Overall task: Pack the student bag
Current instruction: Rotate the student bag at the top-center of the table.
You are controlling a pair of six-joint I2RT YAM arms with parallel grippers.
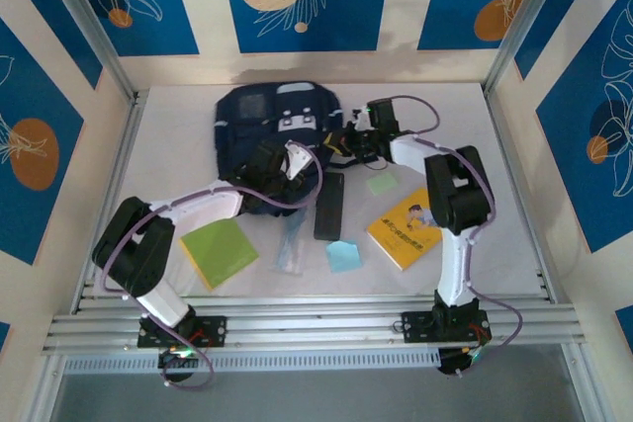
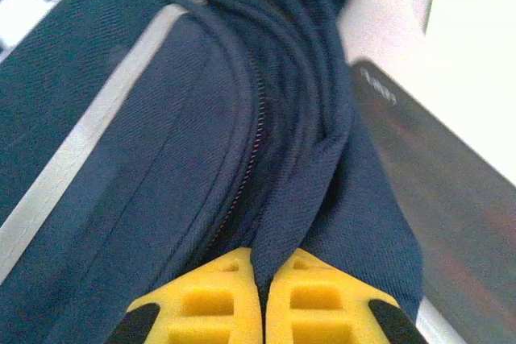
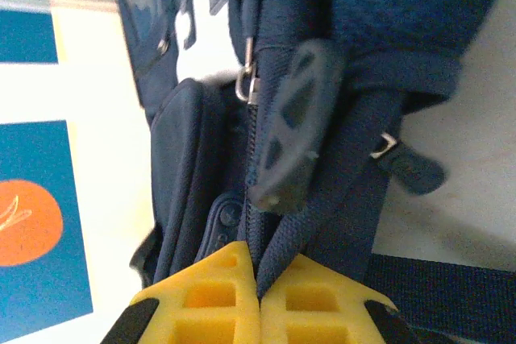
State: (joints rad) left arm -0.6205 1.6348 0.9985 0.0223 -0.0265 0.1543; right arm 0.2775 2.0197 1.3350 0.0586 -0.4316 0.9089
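The student bag (image 1: pixel 277 118), a dark navy backpack, lies at the back middle of the table. My left gripper (image 1: pixel 288 159) reaches its near right edge; in the left wrist view it (image 2: pixel 264 279) is shut on a fold of navy bag fabric (image 2: pixel 294 199) beside a zipper line. My right gripper (image 1: pixel 342 141) comes in from the bag's right side. In the right wrist view it (image 3: pixel 260 279) is shut on a strip of the bag's fabric (image 3: pixel 310 231) next to the zipper, just below a grey rubber zipper pull (image 3: pixel 292 130).
In front of the bag lie a black case (image 1: pixel 329 205), a green notebook (image 1: pixel 220 252), a clear slim item (image 1: pixel 291 244), a light blue note (image 1: pixel 343 256), a pale green note (image 1: pixel 382 185) and a yellow book (image 1: pixel 406 229). Metal frame posts border the table.
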